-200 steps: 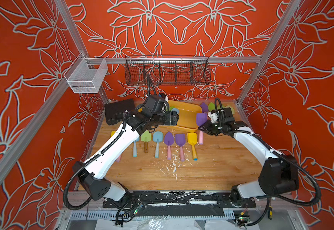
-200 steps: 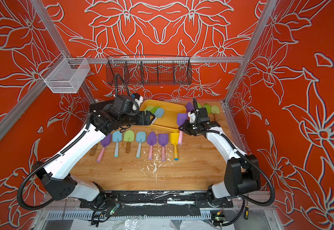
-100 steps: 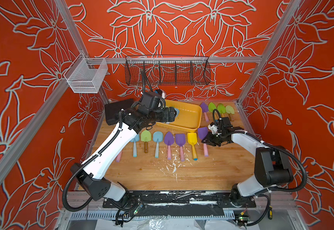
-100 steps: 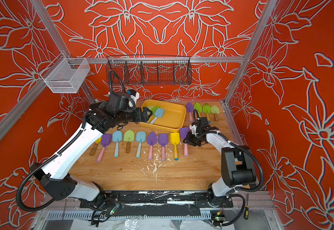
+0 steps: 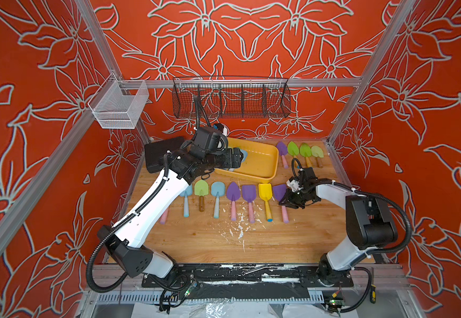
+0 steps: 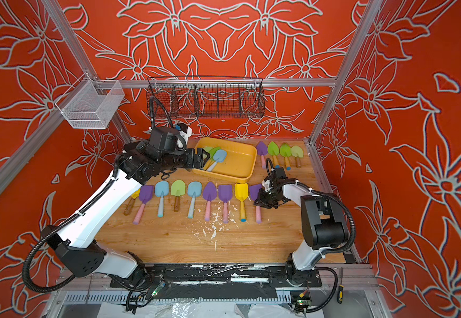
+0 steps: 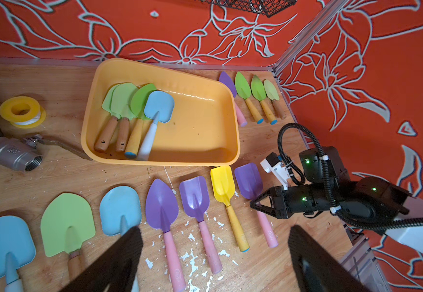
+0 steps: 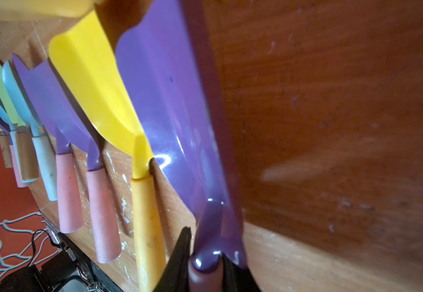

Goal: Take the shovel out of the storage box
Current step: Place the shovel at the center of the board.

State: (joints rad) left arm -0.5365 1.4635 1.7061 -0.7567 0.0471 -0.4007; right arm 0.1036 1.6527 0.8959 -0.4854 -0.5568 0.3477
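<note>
The yellow-orange storage box [image 5: 259,162] [image 6: 237,162] [image 7: 200,126] sits at the back of the table. At its left end lie a blue shovel with a white handle [image 6: 219,156] [image 7: 159,106] and green shovels [image 7: 122,101]. My left gripper [image 5: 239,159] [image 6: 206,159] [image 7: 214,235] hangs open over that end, holding nothing. My right gripper [image 5: 284,202] [image 6: 258,203] [image 7: 254,203] [image 8: 205,255] is shut on the neck of a purple shovel [image 5: 279,191] [image 6: 254,190] [image 7: 248,180] [image 8: 170,113]. That shovel lies low at the right end of the row, beside a yellow shovel [image 7: 222,182] [image 8: 91,88].
Several shovels [image 5: 233,191] lie in a row in front of the box, and more [image 5: 299,150] at the back right. A black case [image 5: 159,151] stands at back left, with a yellow tape roll [image 7: 21,111] and metal valve [image 7: 11,153] beside it. Wire baskets [image 5: 230,100] [image 5: 116,107] hang on the walls.
My right gripper has carried the purple shovel from beside the box forward and down to the right end of the row. The left gripper has stayed open over the box's left end.
</note>
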